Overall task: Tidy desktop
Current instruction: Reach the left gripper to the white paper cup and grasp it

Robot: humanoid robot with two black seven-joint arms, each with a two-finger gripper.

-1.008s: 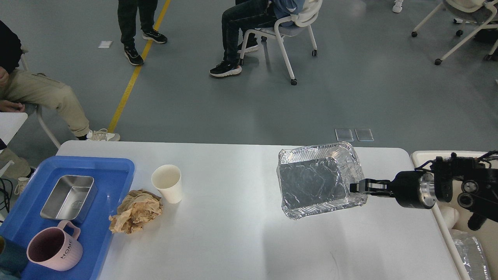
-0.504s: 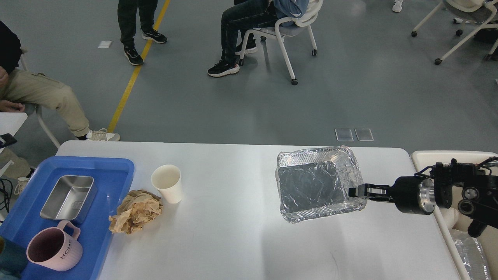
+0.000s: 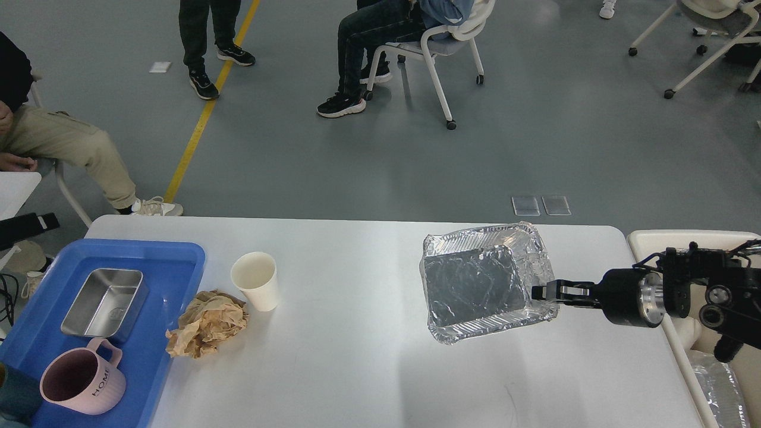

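Observation:
The white desktop (image 3: pixel 368 356) fills the lower view. A crumpled foil tray (image 3: pixel 475 285) is held up over its right side, and my right gripper (image 3: pixel 544 291) comes in from the right, shut on the tray's right rim. Left of the middle stand a white paper cup (image 3: pixel 257 280) and a ball of crumpled brown paper (image 3: pixel 208 323). A dark part, apparently my left gripper (image 3: pixel 32 226), pokes in at the left edge above the blue tray; its fingers cannot be told apart.
A blue tray (image 3: pixel 172 261) at the left holds a steel box (image 3: pixel 106 302) and a pink mug (image 3: pixel 80 380). A cream bin (image 3: pixel 654 239) stands past the table's right edge with foil in it. People and chairs are beyond the far edge.
The right gripper and the foil tray have shifted slightly left and settled. The dark part at the left edge has come further into view.

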